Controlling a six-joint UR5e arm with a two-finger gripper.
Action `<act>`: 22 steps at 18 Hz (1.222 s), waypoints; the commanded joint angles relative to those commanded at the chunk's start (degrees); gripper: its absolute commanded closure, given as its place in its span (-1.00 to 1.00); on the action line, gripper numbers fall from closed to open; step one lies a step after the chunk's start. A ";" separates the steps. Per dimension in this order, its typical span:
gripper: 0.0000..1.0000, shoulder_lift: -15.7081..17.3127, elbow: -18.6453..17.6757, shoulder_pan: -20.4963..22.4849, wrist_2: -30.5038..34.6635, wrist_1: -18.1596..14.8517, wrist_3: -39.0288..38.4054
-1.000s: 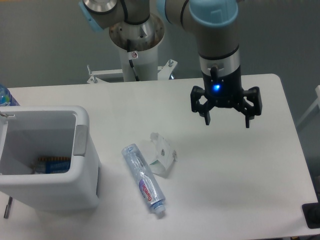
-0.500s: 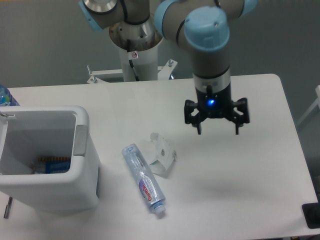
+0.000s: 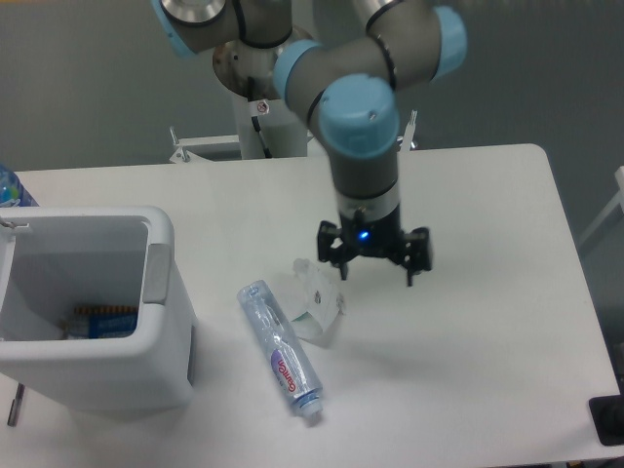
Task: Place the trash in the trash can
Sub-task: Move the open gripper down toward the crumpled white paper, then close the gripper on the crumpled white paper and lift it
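Tool (image 3: 376,273) empty, fingers spread apart, hanging just right of the package (image 3: 314,297). White counter (image 3: 487,331), grey wall behind. Bottle (image 3: 281,348) lies flat left of the package, long axis diagonal, cap toward the near edge. Bin (image 3: 156,322) stands at left

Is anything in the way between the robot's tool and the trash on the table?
Nothing visible is. The open tool hangs just right of the plastic package, with the water bottle beside it and the trash can farther left.
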 joint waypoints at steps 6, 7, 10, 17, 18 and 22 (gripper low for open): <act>-1.00 -2.72 -2.20 -2.55 -0.09 0.27 -0.09; -1.00 -3.07 -2.55 -2.73 -0.09 0.35 -0.17; -1.00 -3.51 -2.64 -3.87 -0.09 0.35 -0.53; -1.00 -6.94 -2.56 -4.84 0.79 0.44 -0.70; -1.00 -7.03 -2.47 -4.92 1.05 0.44 -0.70; -0.36 -7.30 -2.29 -4.93 3.07 0.70 -0.70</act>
